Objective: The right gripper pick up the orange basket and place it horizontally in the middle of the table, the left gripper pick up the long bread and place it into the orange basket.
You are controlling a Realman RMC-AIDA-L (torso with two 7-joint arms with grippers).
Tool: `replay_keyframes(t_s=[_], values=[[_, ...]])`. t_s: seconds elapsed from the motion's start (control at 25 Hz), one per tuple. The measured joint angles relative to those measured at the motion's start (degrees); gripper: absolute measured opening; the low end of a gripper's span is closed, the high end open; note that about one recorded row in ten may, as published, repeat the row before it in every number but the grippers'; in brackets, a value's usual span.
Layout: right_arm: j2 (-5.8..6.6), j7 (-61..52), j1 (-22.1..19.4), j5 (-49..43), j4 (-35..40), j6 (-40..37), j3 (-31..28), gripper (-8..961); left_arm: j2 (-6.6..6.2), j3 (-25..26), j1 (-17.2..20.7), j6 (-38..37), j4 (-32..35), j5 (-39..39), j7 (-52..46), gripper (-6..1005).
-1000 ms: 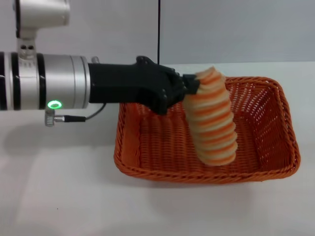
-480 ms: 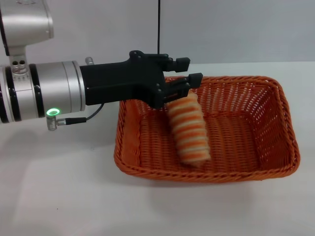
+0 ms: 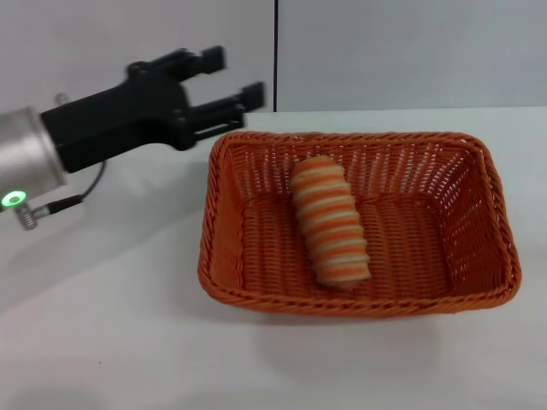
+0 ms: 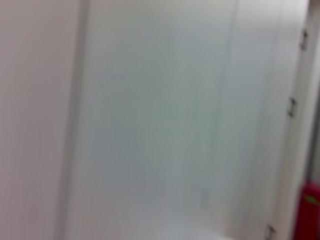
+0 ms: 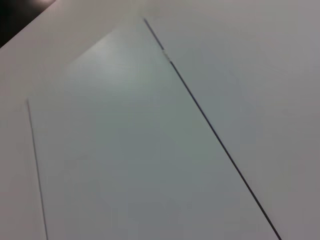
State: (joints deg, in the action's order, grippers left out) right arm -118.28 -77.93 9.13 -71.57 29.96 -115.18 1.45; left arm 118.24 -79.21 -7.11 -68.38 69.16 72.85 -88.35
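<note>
We saw the long bread (image 3: 331, 223) lying inside the orange basket (image 3: 229, 224). Our left gripper (image 3: 232, 82) hung at ten o'clock, fingers wide, holding nothing. We think only parking was left.

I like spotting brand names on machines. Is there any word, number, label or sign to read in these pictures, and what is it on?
None can be read.
The basket, the bread and the table bear no text.
The left end effector and its arm show no lettering, only a green light.
The wrist views show only plain wall panels.
</note>
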Motion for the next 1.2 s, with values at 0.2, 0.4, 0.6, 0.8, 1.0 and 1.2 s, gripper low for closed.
replay_keyframes(t_s=[0.2, 0.4, 0.6, 0.8, 1.0, 1.2], values=[[-0.06, 5.63, 1.99, -0.38, 0.31, 1.97, -0.41, 412, -0.1, 6.75, 0.39, -4.03, -12.22, -9.51, 12.6, 793], [0.57, 9.1, 4.25, 0.11, 0.37, 4.97, -0.71, 417, -0.18, 13.86, -0.46, -9.62, -24.91, -15.44, 24.07, 791], [0.18, 13.54, 5.6, 1.47, -0.02, 6.02, -1.4, 422, -0.36, 23.48, -0.07, -14.08, -34.8, -15.53, 30.72, 790], [-0.01, 16.67, 5.95, 2.09, -1.51, 7.65, -1.73, 427, -0.41, 29.58, 1.04, -17.33, -40.66, -15.41, 38.98, 789], [-0.09, 17.77, 6.08, 2.23, -2.8, 8.83, -3.56, 432, -0.34, 33.08, 0.97, -18.57, -45.8, -15.66, 45.32, 788], [-0.57, 23.48, 6.11, 2.24, -8.28, 7.86, -8.03, 437, -0.18, 33.7, 0.6, -18.61, -47.82, -15.69, 48.71, 787]])
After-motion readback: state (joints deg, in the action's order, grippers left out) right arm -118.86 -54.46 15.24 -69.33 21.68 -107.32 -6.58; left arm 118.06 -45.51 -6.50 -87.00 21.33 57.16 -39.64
